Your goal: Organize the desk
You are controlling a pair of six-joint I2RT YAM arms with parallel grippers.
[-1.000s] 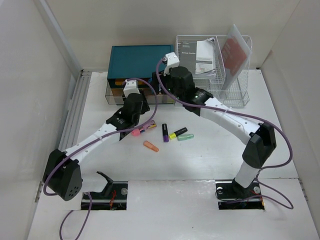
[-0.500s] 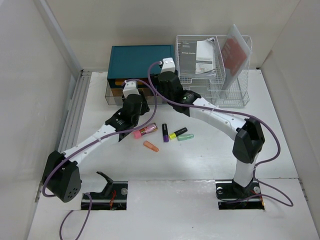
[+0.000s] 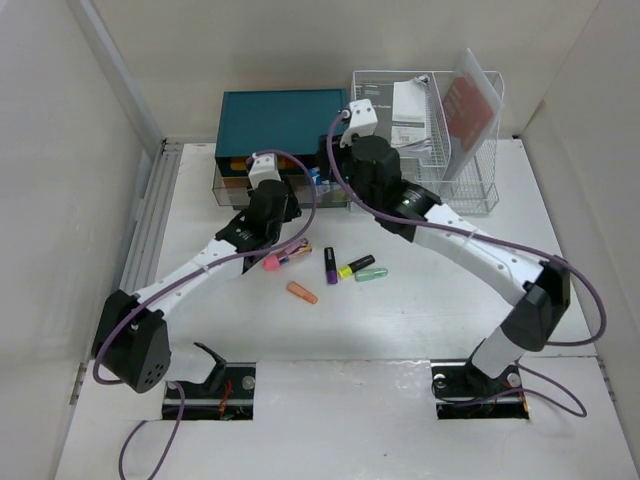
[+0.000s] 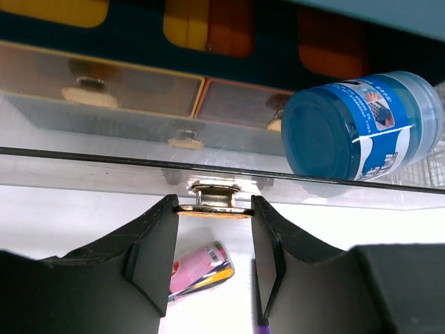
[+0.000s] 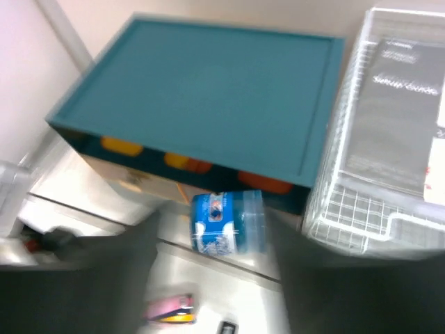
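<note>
The white desk (image 3: 420, 320) holds a pink tube of coloured pens and several highlighters: purple (image 3: 330, 265), yellow (image 3: 355, 266), green (image 3: 371, 273), orange (image 3: 302, 292). The clear drawer (image 4: 83, 170) under the teal drawer box (image 3: 280, 118) stands pulled out. A blue jar (image 4: 361, 125) lies on its side inside it and shows blurred in the right wrist view (image 5: 226, 223). My left gripper (image 4: 214, 229) is shut on the drawer's gold handle (image 4: 212, 209). My right gripper (image 5: 217, 275) is open and empty, above the jar and apart from it.
A white wire rack (image 3: 470, 175) with booklets stands at the back right, beside the teal box. The pink tube of coloured pens lies just under my left fingers. Walls close in on the left, back and right.
My right arm has lifted up and back from the open drawer, and the blue jar now shows lying in it. My left gripper has stayed on the handle.
</note>
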